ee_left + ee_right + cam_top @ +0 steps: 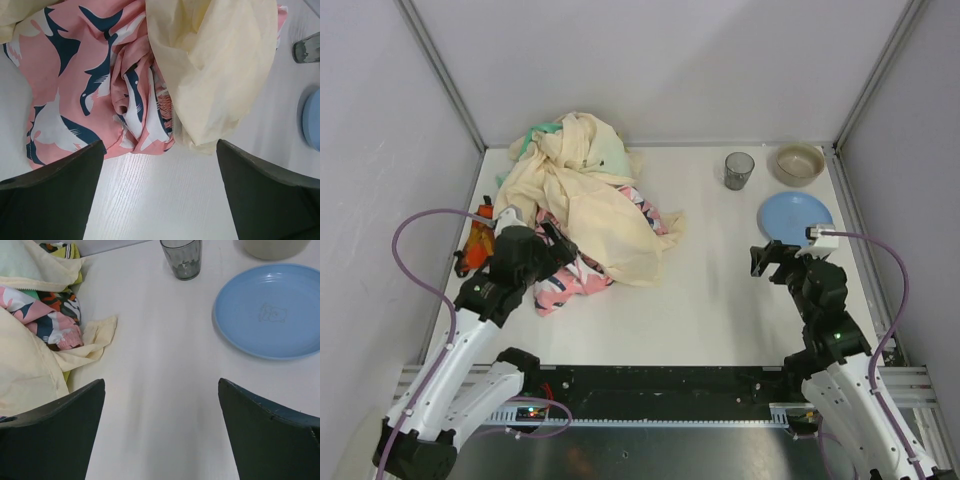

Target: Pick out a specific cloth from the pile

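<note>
The pile (pixel 585 200) lies at the back left of the table: a pale cream cloth (pixel 595 205) on top, a pink cloth with dark prints (pixel 75 75) at its near side, an orange-black cloth (pixel 478 245) at the left, mint green (pixel 542 132) at the back. The mustard yellow-green cloth is hidden; only a thin yellow-green edge (pixel 65 374) shows under the cream cloth. My left gripper (pixel 552 245) is open and empty at the pile's near-left edge, over bare table just short of the pink cloth (pixel 160 150). My right gripper (pixel 772 258) is open and empty, well right of the pile (pixel 161 390).
A grey glass (pixel 739 170), a beige bowl (pixel 798 164) and a blue plate (pixel 796 218) stand at the back right. The glass (pixel 182 257) and plate (pixel 270 310) lie ahead of my right gripper. Walls enclose the table on three sides.
</note>
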Controlling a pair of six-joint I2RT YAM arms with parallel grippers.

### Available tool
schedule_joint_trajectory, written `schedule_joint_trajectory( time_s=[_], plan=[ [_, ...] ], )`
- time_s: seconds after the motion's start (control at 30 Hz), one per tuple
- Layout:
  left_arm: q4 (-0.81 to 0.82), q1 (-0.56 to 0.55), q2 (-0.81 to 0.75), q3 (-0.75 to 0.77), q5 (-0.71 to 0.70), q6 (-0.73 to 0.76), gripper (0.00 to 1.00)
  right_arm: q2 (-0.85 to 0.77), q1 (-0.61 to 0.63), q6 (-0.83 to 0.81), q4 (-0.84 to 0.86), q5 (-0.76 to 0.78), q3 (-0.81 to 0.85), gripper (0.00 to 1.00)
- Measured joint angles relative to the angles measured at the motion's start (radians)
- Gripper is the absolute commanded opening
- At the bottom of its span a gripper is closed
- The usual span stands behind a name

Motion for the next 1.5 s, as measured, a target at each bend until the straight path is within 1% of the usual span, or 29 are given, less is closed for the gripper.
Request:
schedule_joint_trajectory(
  time_s=[0.13, 0.23, 0.37, 0.43, 0.53, 0.7, 0.87, 1.07, 1.1, 1.13, 1.17, 1.2, 1.23, 1.27, 1.3, 1.33, 1.37, 1.5],
  plan=[
    [0.001, 0.000, 0.026, -0.003, 0.003, 0.000, 1.00, 0.010, 0.000, 0.000, 0.014, -0.038, -0.007, 0.99],
    [0.005, -0.003, 0.080, -0.003, 0.006, 0.000, 1.00, 0.029, 0.000, 0.000, 0.022, -0.069, -0.008, 0.99],
    [0.012, -0.049, 0.176, 0.006, -0.003, 0.001, 1.00, 0.051, 0.000, 0.000, 0.030, -0.097, -0.009, 0.99],
    [0.012, -0.107, 0.251, 0.040, -0.032, 0.006, 1.00, 0.061, 0.000, 0.000, 0.032, -0.111, -0.010, 0.99],
    [0.020, -0.204, 0.385, 0.135, -0.077, 0.031, 1.00, 0.079, 0.000, 0.000, 0.039, -0.131, -0.010, 0.99],
    [0.050, -0.294, 0.612, 0.319, -0.138, 0.089, 1.00, 0.098, 0.000, 0.000, 0.044, -0.158, -0.010, 0.99],
    [0.070, -0.335, 0.825, 0.439, -0.211, 0.140, 1.00, 0.100, 0.002, 0.000, 0.043, -0.159, -0.010, 0.99],
    [0.063, -0.342, 1.060, 0.532, -0.292, 0.179, 1.00, 0.105, 0.002, 0.000, 0.043, -0.143, -0.010, 0.99],
    [0.056, -0.342, 1.102, 0.553, -0.309, 0.185, 0.98, 0.109, 0.002, 0.000, 0.043, -0.140, -0.010, 0.99],
    [0.051, -0.342, 1.128, 0.566, -0.320, 0.187, 0.91, 0.113, 0.002, 0.000, 0.043, -0.138, -0.010, 0.99],
    [0.046, -0.343, 1.155, 0.581, -0.337, 0.189, 0.80, 0.116, 0.002, 0.000, 0.043, -0.137, -0.010, 0.99],
    [0.042, -0.343, 1.177, 0.593, -0.356, 0.195, 0.63, 0.119, 0.002, 0.000, 0.043, -0.136, -0.010, 0.99],
    [0.039, -0.344, 1.190, 0.600, -0.375, 0.193, 0.37, 0.124, 0.002, 0.000, 0.043, -0.135, -0.010, 0.99],
    [0.030, -0.344, 1.205, 0.611, -0.409, 0.207, 0.19, 0.130, 0.002, 0.000, 0.043, -0.134, -0.010, 0.99],
    [0.026, -0.343, 1.211, 0.618, -0.428, 0.201, 0.10, 0.135, 0.002, 0.000, 0.043, -0.133, -0.010, 0.99],
    [0.015, -0.337, 1.216, 0.630, -0.456, 0.217, 0.05, 0.139, 0.002, 0.000, 0.043, -0.133, -0.011, 0.99],
    [0.011, -0.328, 1.216, 0.639, -0.469, 0.216, 0.03, 0.142, 0.002, 0.000, 0.043, -0.134, -0.010, 0.99],
    [0.004, -0.270, 1.197, 0.680, -0.529, 0.232, 0.01, 0.143, 0.002, 0.000, 0.043, -0.133, -0.010, 0.99]
  ],
)
